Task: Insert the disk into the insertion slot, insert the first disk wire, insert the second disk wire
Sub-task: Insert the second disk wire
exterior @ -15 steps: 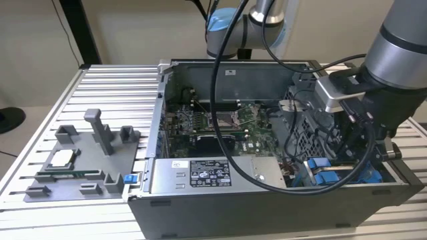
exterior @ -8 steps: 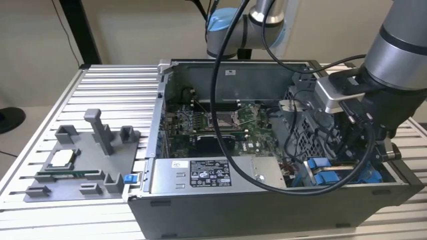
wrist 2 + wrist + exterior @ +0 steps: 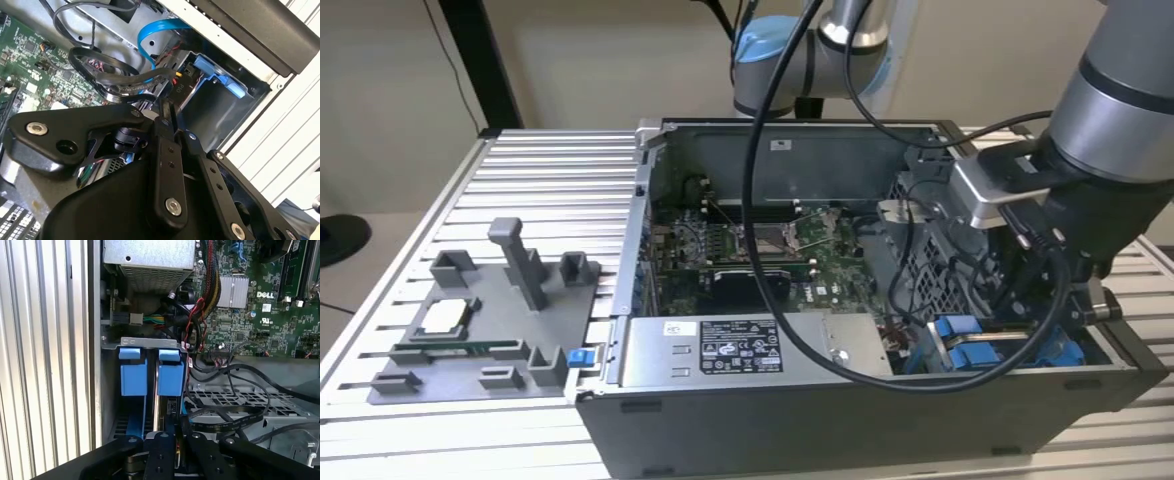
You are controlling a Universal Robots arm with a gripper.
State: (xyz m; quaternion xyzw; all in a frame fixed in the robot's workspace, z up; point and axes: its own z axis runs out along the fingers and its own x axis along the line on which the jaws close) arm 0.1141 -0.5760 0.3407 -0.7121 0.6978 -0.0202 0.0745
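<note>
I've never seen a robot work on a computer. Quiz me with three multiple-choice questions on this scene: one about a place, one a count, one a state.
1. Where does the gripper hang?
A. over a grey parts tray on the table
B. over the drive bay in a corner of the computer case
C. over bare table beyond the case

2. How many blue carrier tabs sit side by side in that bay, in the first wrist view?
A. two
B. one
C. four

3. How is the computer case?
A. closed, panel on
B. lying upside down
C. open, its motherboard showing

Answers:
1. B, since the first wrist view looks past the gripper straight into the bay.
2. A, since two blue tabs stand next to each other.
3. C, since the exterior view shows the board uncovered.
</note>
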